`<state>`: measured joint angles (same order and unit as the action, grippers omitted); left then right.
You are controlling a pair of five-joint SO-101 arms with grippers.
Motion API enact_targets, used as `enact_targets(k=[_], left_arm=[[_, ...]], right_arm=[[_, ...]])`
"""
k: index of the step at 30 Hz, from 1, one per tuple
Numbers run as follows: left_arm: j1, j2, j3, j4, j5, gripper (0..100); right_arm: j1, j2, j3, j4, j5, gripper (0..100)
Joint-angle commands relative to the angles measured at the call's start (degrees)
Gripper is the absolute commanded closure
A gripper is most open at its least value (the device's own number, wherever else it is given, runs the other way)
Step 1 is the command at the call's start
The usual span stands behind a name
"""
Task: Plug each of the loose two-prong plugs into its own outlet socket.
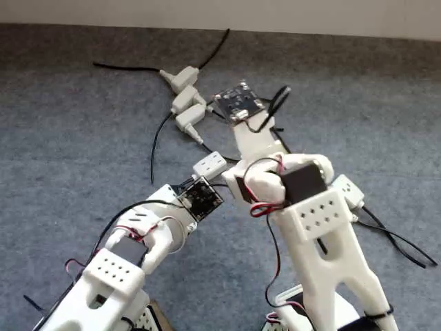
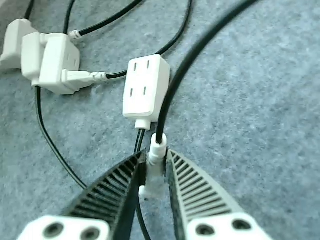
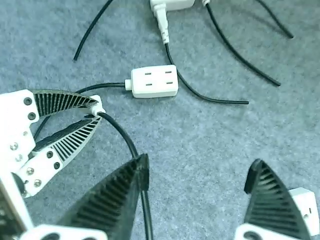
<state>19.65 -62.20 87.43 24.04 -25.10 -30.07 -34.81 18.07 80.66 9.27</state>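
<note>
1. The left tool is clamped narrow on a white two-prong plug. It grips the plug's body by the sides, likely so the plug can be steered without slipping.
2. The plug's black cord leaves from the end facing away from the wrist. The prongs are hidden, so I cannot tell which way they point, and the plug may need turning before it can go in.
3. The outlet socket lies flat near the middle of the bench, slots facing up. It sits just beyond the held plug and apart from it, so the plug is not yet seated.
4. The right tool is wide open and holds nothing, with the cord running past one finger. It looks ready to steady the socket or cord.
5. A second outlet socket lies toward the bench's right edge.
6. Joined plugs and sockets sit nearer the far edge.
7. The left arm reaches low and forward from the near-left corner. The right arm rises from the near edge, its wrist bent down over the middle of the bench.
</note>
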Motion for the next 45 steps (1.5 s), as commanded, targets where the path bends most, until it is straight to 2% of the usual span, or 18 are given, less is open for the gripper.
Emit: enact_targets(k=[1,10,14,16,21,26,30,37,39,42,45], left_arm=[[-0.3,-8.7,1.9,-1.3,4.2,99],[-0.7,-29.4,9.8,-1.3,5.5,99],[-4.0,-39.8,9.7,-2.2,8.4,99],[-6.4,-43.4,9.4,-5.0,14.0,99],[-13.8,-40.9,8.4,-14.4,30.8,99],[-24.1,-39.7,5.7,-14.7,54.9,99],[-25.8,-36.2,6.5,-14.8,60.7,99],[-24.7,-32.7,8.9,-14.9,59.6,99],[-24.7,-33.5,10.1,-14.9,53.8,99],[-24.6,-34.3,10.2,-14.5,39.8,99],[-24.6,-34.4,10.2,-7.6,26.8,99]], right_arm=[[2.6,-6.5,-2.9,-0.1,-0.4,69.9],[12.7,-17.5,-2.5,0.1,-0.4,69.9],[17.3,-18.4,-1.8,0.3,-0.4,69.9],[18.9,-17.8,0.3,-0.1,-0.4,69.9],[19.5,-14.2,5.1,-2.6,-0.7,69.9],[19.4,-6.4,10.9,-7.8,-0.8,69.9],[18.9,2.2,13.1,-11.6,-2.6,69.9],[14.1,15.9,12.7,-12.8,-5.5,69.9],[13.1,18.1,12.6,-13.1,-5.6,69.9],[12.8,19.2,12.6,-14.3,-5.6,69.9],[12.6,19.5,12.7,-14.4,-5.6,69.9]])
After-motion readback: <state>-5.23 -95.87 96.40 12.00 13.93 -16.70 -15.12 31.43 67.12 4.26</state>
